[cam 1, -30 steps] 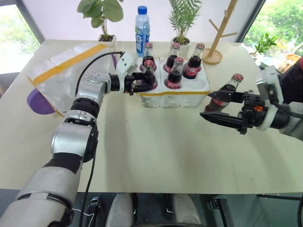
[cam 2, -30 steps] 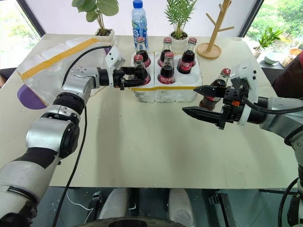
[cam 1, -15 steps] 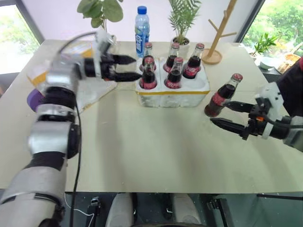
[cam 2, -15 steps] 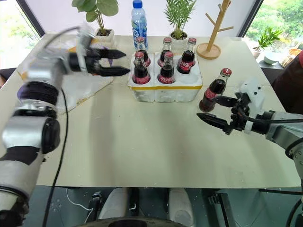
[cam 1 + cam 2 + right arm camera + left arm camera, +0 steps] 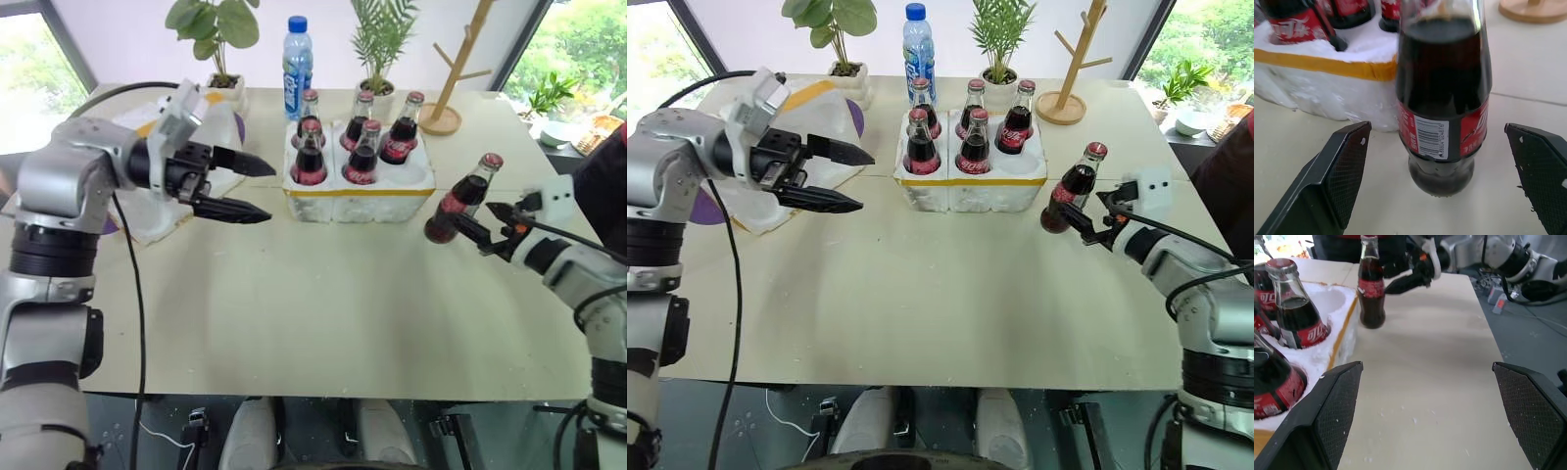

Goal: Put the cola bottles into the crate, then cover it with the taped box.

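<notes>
While five cola bottles (image 5: pixel 363 154) stand in the crate's (image 5: pixel 359 194) wells, the sixth bottle (image 5: pixel 458 200) stands alone on the table (image 5: pixel 323 313), just ahead of the right gripper (image 5: pixel 1444 171), whose fingers stand wide with the bottle's base between them and neither pad touching glass. That looks like the line-up for a grasp low on the body. The one empty well (image 5: pixel 1334 296) is the front corner nearest this bottle, so the carry would be short. The crate's near wall lies just beyond the bottle from this gripper, so the bottle will likely need lifting clear of the foam edge before it goes across.

The left gripper (image 5: pixel 240 186) hangs spread wide and empty above the table, just short of the crate's other end, fingers pointing toward it. Behind that hand lies the taped box (image 5: pixel 808 113), partly hidden by the arm. Bare tabletop lies open below and in front of both hands; the table's near edge is well clear of either
</notes>
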Tool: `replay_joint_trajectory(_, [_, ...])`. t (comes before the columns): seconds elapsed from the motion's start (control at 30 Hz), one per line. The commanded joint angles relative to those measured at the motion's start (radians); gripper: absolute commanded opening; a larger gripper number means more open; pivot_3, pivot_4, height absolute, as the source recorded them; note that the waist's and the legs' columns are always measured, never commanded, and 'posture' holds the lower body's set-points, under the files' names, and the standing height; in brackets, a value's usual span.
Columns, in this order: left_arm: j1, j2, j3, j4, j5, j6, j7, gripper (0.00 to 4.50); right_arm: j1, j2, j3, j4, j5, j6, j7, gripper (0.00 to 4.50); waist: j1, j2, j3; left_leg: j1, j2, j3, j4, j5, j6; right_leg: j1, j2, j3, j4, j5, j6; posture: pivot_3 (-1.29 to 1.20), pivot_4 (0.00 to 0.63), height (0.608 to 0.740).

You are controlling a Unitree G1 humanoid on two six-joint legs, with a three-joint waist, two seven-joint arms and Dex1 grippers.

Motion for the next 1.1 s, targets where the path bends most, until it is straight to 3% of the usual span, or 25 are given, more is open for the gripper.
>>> replay_joint_trajectory(0.03, [-0.017, -0.007, 0.032, -0.034, -0.013, -0.005, 0.028, 4.44, -0.053, 0.015, -0.002, 0.035, -0.026, -0.043, -0.002, 4.5, -0.001, 0.0, 0.0, 0.0, 0.0, 0.0, 0.0, 0.0, 0.0, 0.0, 0.0, 0.0, 0.0, 0.0, 0.0, 0.0, 0.15, 0.74])
replay_joint_trajectory(0.2, [-0.02, -0.022, 0.044, -0.035, -0.022, 0.001, 0.058, 4.44, -0.119, 0.048, 0.042, 0.156, -0.072, -0.108, 0.037, 4.5, -0.006, 0.0, 0.0, 0.0, 0.001, 0.0, 0.0, 0.0, 0.0, 0.0, 0.001, 0.0, 0.0, 0.0, 0.0, 0.0, 0.15, 0.74])
replay_joint_trajectory(0.3, [-0.014, -0.021, 0.046, -0.034, -0.02, -0.005, 0.07, 4.5, -0.155, 0.059, 0.054, 0.219, -0.091, -0.137, 0.062, 3.72, -0.007, 0.001, 0.0, 0.0, 0.001, 0.0, 0.0, 0.0, 0.0, 0.0, 0.001, 0.0, 0.0, 0.0, 0.0, 0.0, 0.15, 0.74])
replay_joint_trajectory(0.37, [-0.009, -0.019, 0.052, -0.036, -0.019, -0.008, 0.083, 4.5, -0.168, 0.052, 0.051, 0.227, -0.093, -0.145, 0.075, 2.76, -0.008, 0.001, 0.0, 0.0, 0.001, 0.0, 0.0, 0.0, 0.0, 0.0, 0.001, 0.0, 0.0, 0.0, 0.0, 0.0, 0.15, 0.74])
replay_joint_trajectory(0.53, [0.005, -0.009, 0.083, -0.046, -0.029, 0.006, 0.111, 4.5, -0.219, -0.02, 0.004, 0.14, -0.052, -0.109, 0.126, 2.77, -0.005, 0.003, 0.002, 0.0, 0.001, 0.0, 0.0, 0.0, 0.0, 0.0, 0.001, 0.0, 0.0, 0.0, 0.0, 0.0, 0.15, 0.74])
replay_joint_trajectory(0.7, [0.019, 0.007, 0.101, -0.052, -0.035, 0.018, 0.12, 4.5, -0.397, -0.068, 0.018, 0.108, 0.004, -0.055, 0.181, 2.77, -0.022, 0.011, 0.007, -0.001, 0.0, 0.002, 0.0, 0.0, 0.0, -0.004, 0.0, 0.002, 0.001, 0.0, 0.0, 0.0, 0.15, 0.74])
replay_joint_trajectory(0.87, [0.026, 0.006, 0.104, -0.053, -0.034, 0.012, 0.135, 4.5, -0.578, -0.001, 0.106, 0.189, -0.025, -0.062, 0.2, 2.77, -0.029, 0.012, 0.007, -0.002, 0.003, 0.001, -0.002, 0.0, 0.0, -0.005, 0.004, 0.002, 0.001, 0.0, -0.001, 0.0, 0.15, 0.74])
replay_joint_trajectory(1.1, [0.048, 0.01, 0.11, -0.082, -0.039, 0.009, 0.162, 4.5, -0.645, 0.065, 0.21, 0.352, -0.154, -0.143, 0.197, 2.77, -0.017, 0.012, 0.007, -0.003, 0.002, 0.003, -0.002, 0.0, 0.0, -0.006, 0.001, 0.002, 0.001, 0.0, -0.001, 0.0, 0.15, 0.74])
